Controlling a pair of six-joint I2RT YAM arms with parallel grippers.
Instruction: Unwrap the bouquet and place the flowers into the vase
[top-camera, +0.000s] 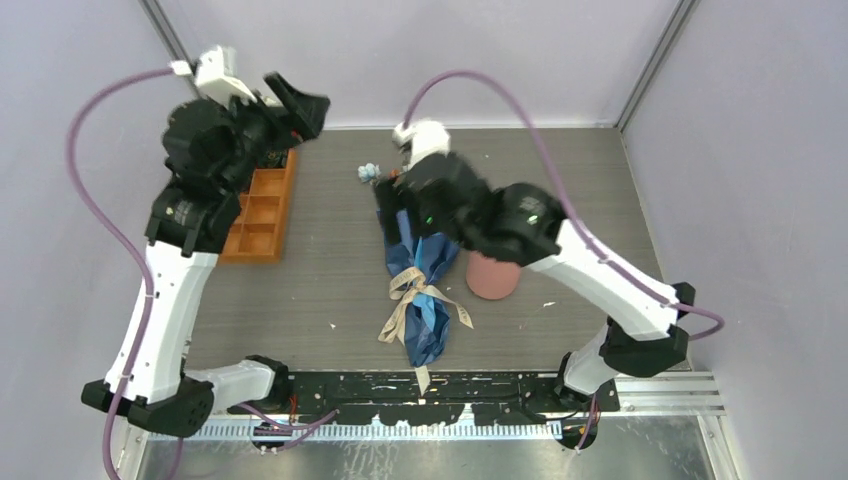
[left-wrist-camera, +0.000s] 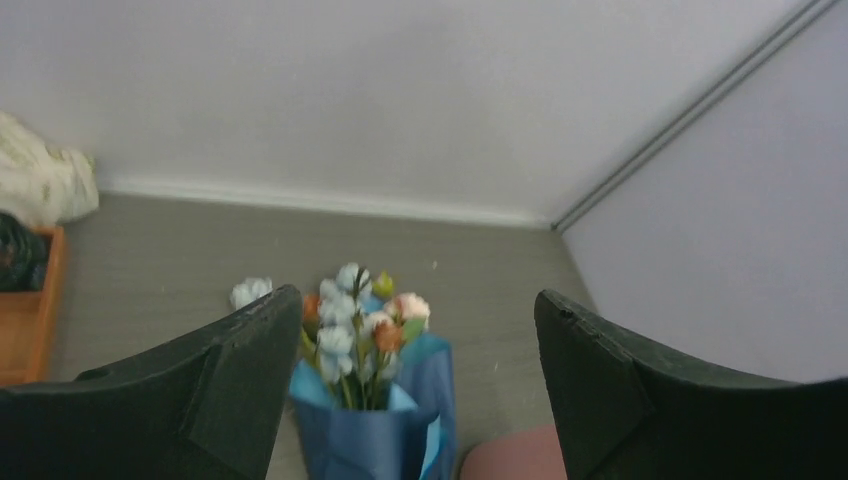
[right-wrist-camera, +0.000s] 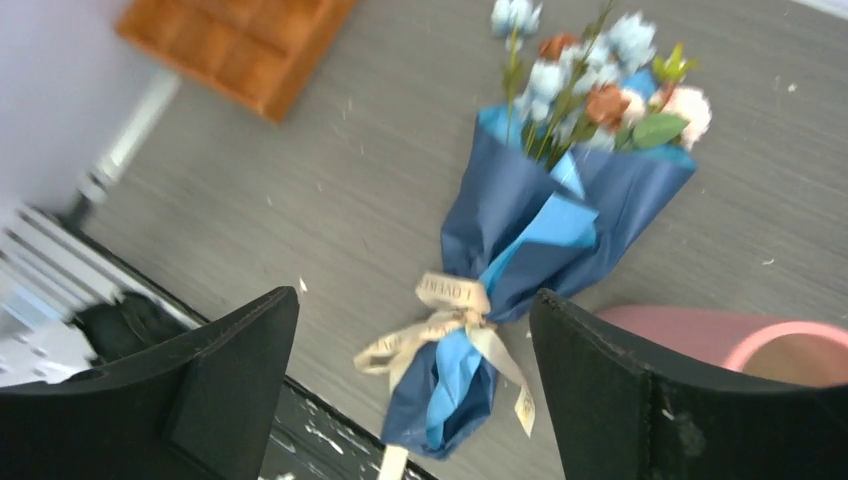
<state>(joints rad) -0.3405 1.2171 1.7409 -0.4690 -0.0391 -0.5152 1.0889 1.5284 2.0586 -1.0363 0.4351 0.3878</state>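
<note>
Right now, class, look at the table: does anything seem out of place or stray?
Yes: one pale blue bloom sticks out to the side, at the flower end of the bouquet and outside its blue paper wrap.

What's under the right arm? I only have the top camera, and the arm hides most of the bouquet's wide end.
Observer: Flowers poke out of the paper there, pale blue, orange-brown and pink; the bouquet is wrapped, its ribbon tied.
Operator: Is the right gripper holding anything?
Observer: No, it is open, nothing between its fingers.
Operator: What's behind the left arm?
Observer: A cream cloth sits by the orange tray.
</note>
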